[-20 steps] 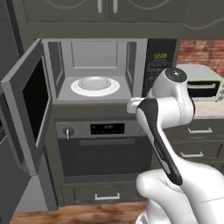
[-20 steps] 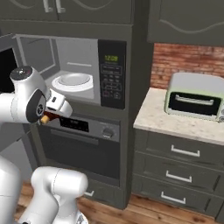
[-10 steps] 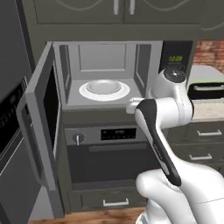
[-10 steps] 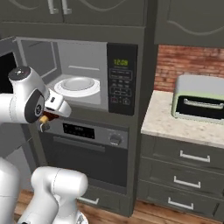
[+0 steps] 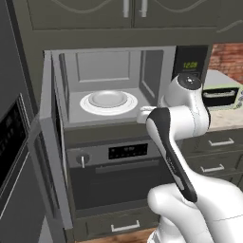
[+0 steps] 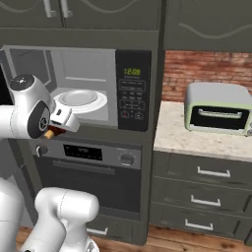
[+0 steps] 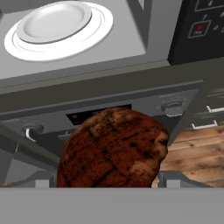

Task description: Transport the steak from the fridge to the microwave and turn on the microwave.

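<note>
Holding the steak [image 7: 113,148] clamped between its fingers, the gripper [image 6: 53,132] hangs just outside the microwave [image 5: 109,90], below the cavity's front lip. Ahead and above, the white turntable [image 7: 59,27] holds a plate, with open room around it. Door [image 5: 52,142] swung wide left. Since a second ago the base has rolled closer, cavity looming larger.

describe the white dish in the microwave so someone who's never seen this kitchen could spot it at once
Find the open microwave built in above the knobbed oven, its door swung left. On its grey floor lies the turntable, a flat white disc, with the round white dish resting on top. It is the smaller, upper of the two white round things there; the toaster oven stands apart on the counter.
</note>
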